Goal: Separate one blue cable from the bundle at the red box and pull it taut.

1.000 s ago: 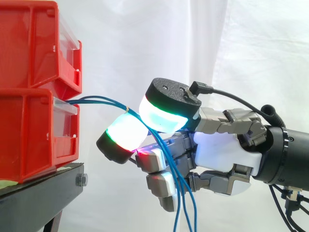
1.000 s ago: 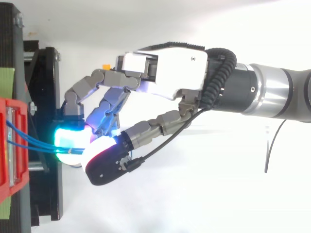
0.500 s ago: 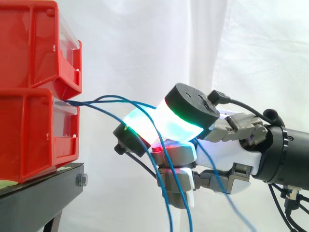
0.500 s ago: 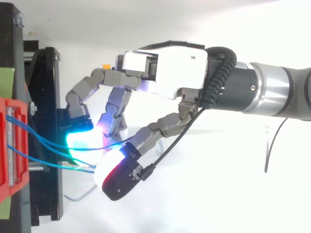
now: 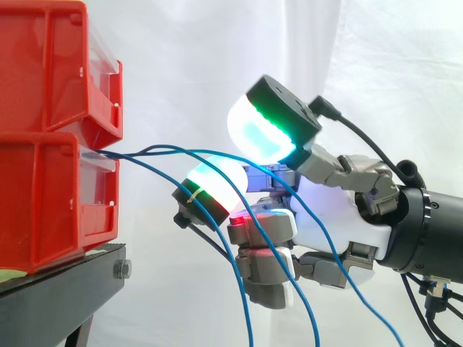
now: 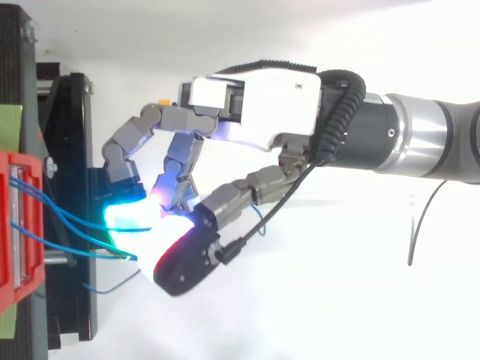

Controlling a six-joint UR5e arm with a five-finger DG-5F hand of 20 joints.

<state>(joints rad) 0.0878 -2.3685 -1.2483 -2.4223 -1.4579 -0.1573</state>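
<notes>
1. A white curtain (image 5: 217,58) hangs behind the work. Red bins (image 5: 43,72) sit stacked on a black stand (image 5: 58,289) at the left of the side view.
2. The blue cables (image 5: 173,147) leave the front of the lower red bin (image 5: 43,202), arc outward, then droop in loose curves past the hand (image 5: 329,224) — none is taut.
3. The hand sits near the bins with the cables running through and across it. I cannot tell whether it grasps one cable or merely has them draped over it.
4. The step in hand looks like the separating: the strands are fanned apart, yet no single one is clearly isolated.
5. The next move calls for a sure hold on one strand alone, then a draw away from the bin until the sag goes — the others should fall free.
</notes>
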